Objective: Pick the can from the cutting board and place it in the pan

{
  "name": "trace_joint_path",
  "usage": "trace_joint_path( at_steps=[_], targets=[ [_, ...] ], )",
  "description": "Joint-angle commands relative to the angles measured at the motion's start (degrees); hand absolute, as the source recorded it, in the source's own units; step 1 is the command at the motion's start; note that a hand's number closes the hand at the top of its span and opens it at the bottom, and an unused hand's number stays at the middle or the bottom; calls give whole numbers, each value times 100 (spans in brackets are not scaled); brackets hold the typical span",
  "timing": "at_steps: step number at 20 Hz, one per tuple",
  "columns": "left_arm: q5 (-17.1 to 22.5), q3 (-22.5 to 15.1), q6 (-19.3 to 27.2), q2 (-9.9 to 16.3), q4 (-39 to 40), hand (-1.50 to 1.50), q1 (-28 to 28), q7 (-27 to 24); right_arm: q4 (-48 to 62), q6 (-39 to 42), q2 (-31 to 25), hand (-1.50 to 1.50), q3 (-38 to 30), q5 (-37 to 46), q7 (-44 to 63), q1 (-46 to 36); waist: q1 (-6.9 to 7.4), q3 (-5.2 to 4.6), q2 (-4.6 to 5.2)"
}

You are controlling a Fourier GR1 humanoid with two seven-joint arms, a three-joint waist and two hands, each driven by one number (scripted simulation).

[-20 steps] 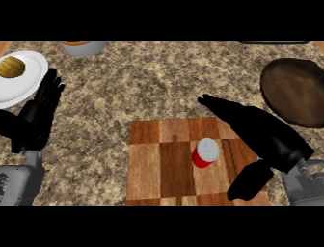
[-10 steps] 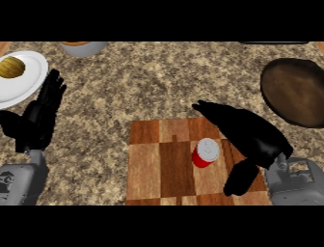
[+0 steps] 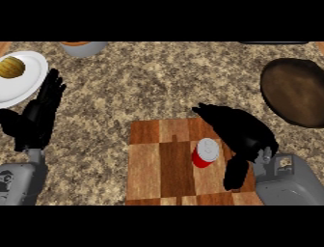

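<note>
On the cutting board [image 3: 161, 164] at the bench's near edge: red can [image 3: 205, 153] upright, untouched. Right hand [image 3: 242, 136] just beside, open and cupped for the grasp. Pan [image 3: 300, 91] waiting far right. Left hand [image 3: 35, 116] open, resting.
</note>
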Motion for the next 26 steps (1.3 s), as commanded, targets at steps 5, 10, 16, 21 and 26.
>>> trace_joint_path(
  at_steps=[5, 10, 16, 21, 26],
  targets=[
    [-213, 56, 65, -206, 403, 0, -286, -104, 636, -130, 448, -150, 172, 763, -404, 82, -2, 0, 5],
    [-242, 190, -18, -221, 549, 0, -211, -386, 488, 130, 607, -150, 216, 1057, -267, 218, -15, -1, 2],
    [13, 425, -426, 60, 148, 0, -2, -127, 897, 207, 592, -150, 124, 1231, -696, 350, -6, 0, 1],
    [-116, 329, -229, -116, -117, 0, 72, 38, 1556, -192, 743, 150, 364, 1394, -1577, 290, 20, 1, 7],
    [-182, 325, -293, -208, 254, 0, -56, -195, 1229, -254, 507, 150, 604, 1831, -1968, 574, -17, 0, 3]
  ],
)
